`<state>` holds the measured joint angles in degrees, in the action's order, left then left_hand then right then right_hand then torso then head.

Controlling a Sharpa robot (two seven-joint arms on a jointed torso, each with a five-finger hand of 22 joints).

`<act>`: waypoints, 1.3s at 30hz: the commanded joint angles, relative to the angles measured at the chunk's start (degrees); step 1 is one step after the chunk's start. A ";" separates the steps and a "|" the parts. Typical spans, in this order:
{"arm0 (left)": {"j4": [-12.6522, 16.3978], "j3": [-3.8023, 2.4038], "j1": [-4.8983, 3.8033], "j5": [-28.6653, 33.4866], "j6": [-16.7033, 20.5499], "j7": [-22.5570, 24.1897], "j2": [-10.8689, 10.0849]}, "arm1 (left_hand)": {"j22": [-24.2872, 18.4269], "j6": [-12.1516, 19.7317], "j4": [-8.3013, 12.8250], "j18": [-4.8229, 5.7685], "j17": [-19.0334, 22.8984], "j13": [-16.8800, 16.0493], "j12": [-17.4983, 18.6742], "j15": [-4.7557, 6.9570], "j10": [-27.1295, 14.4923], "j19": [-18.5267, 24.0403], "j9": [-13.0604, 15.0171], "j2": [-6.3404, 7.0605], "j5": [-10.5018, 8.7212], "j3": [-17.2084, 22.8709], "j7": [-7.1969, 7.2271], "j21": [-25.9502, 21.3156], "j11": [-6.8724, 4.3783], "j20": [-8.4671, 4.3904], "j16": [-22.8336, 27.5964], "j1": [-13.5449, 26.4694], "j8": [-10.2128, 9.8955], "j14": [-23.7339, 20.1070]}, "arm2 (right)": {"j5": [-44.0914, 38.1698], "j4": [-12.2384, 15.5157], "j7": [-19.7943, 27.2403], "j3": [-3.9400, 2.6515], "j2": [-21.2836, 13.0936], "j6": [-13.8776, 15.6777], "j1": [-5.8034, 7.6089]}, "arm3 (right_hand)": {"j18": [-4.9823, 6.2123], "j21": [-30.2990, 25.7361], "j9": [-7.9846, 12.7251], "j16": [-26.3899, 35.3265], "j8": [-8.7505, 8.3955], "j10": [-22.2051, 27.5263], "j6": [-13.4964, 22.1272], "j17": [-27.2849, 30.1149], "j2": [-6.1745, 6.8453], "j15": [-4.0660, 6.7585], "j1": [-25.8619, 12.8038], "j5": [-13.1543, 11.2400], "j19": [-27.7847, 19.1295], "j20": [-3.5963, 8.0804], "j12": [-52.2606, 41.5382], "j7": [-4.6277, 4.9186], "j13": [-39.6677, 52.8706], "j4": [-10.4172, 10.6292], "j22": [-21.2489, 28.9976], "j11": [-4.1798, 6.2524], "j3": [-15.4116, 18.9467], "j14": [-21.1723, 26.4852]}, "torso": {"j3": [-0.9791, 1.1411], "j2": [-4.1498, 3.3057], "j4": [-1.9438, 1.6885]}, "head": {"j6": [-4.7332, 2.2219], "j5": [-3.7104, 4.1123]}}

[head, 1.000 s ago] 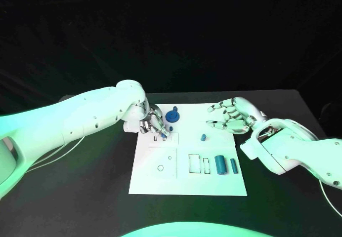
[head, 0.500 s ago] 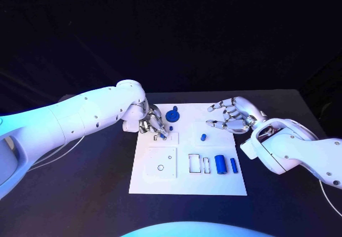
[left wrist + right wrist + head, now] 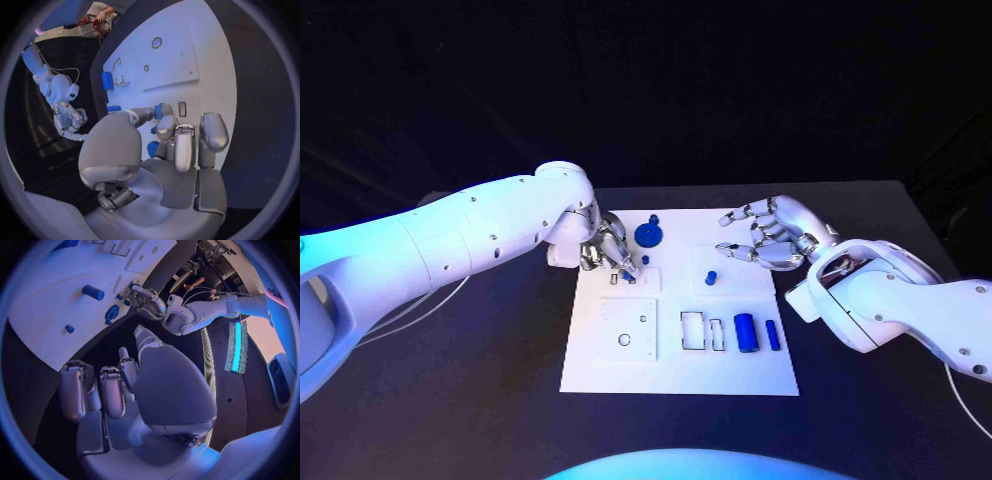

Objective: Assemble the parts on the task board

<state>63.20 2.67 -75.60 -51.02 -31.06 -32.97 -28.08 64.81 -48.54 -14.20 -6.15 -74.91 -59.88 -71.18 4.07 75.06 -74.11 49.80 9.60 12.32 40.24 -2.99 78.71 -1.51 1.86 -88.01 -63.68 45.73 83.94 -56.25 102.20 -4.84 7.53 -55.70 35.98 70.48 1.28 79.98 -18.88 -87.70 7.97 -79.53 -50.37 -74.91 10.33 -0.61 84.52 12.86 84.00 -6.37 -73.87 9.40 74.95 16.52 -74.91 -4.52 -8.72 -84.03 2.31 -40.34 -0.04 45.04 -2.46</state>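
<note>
Pinching: your left hand (image 3: 609, 250) holds a small blue part (image 3: 632, 268) over the task board's (image 3: 679, 375) far-left corner;
Right hand (image 3: 764, 237): fingers curled, holding nothing, at the board's far-right edge

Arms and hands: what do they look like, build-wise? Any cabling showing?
Both arms are smooth, rounded white shells, bulging at the joints. The left hand and right hand are silver metal, many-fingered, with rounded segmented fingers and a domed silver palm back in the wrist views. A thin pale cable trails under the left arm; another runs by the right arm. No markings legible.
</note>
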 commanded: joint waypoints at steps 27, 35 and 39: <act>0.39 0.06 -0.15 -0.37 -2.51 -0.08 0.59 | 0.18 -0.28 14.89 0.91 -11.39 0.05 0.07 0.37 0.30 -0.42 0.09 -0.47 0.27 14.31 0.13 0.30 0.18 0.12 -0.36 0.13 0.11 5.03 | -0.16 0.04 0.34 0.00 0.16 -0.71 -0.05 | 1.03 -0.30 0.06 0.26 0.29 0.07 -0.16 -10.14 0.07 0.52 -0.31 0.27 1.54 0.36 -0.11 0.02 3.17 0.03 -9.54 0.11 -0.44 -4.67 | 0.05 0.05 -0.01 | 0.33 0.06; 0.29 0.08 -0.15 -0.39 -2.47 -0.09 0.53 | 0.17 -0.31 14.96 0.91 -11.46 0.07 0.09 0.35 0.30 -0.40 0.10 -0.46 0.28 14.29 0.13 0.30 0.19 0.13 -0.39 0.14 0.06 5.05 | -0.16 0.08 0.34 0.00 0.11 -0.68 -0.05 | 1.03 -0.30 0.06 0.26 0.29 0.07 -0.16 -10.14 0.07 0.52 -0.31 0.27 1.54 0.36 -0.11 0.02 3.17 0.03 -9.54 0.11 -0.44 -4.67 | 0.03 0.03 -0.05 | 0.32 0.10; 0.30 0.08 -0.15 -0.50 -2.35 -0.10 0.46 | 0.17 -0.31 14.96 0.91 -11.46 0.07 0.09 0.35 0.30 -0.40 0.10 -0.46 0.28 14.29 0.13 0.30 0.19 0.13 -0.39 0.14 0.06 5.05 | -0.16 0.11 0.34 0.00 0.08 -0.68 -0.05 | 1.03 -0.30 0.06 0.26 0.29 0.07 -0.16 -10.14 0.07 0.52 -0.31 0.27 1.54 0.36 -0.11 0.02 3.17 0.03 -9.54 0.11 -0.44 -4.67 | 0.03 0.02 -0.04 | 0.31 0.12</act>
<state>63.36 2.75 -75.63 -51.52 -32.38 -33.15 -27.70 64.90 -48.66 -14.04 -6.15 -74.91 -59.88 -71.18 4.07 75.06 -74.11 49.89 9.71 12.42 40.09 -2.90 78.71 -1.52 1.86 -88.01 -63.57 45.72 83.94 -56.25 102.21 -4.85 7.53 -55.63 35.95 70.48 1.29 79.98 -18.88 -87.70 7.97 -79.53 -50.37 -74.94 10.33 -0.61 84.52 12.86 84.00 -6.37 -73.87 9.40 74.92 16.52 -74.94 -4.52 -8.72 -84.03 2.33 -40.30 -0.07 45.38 -2.36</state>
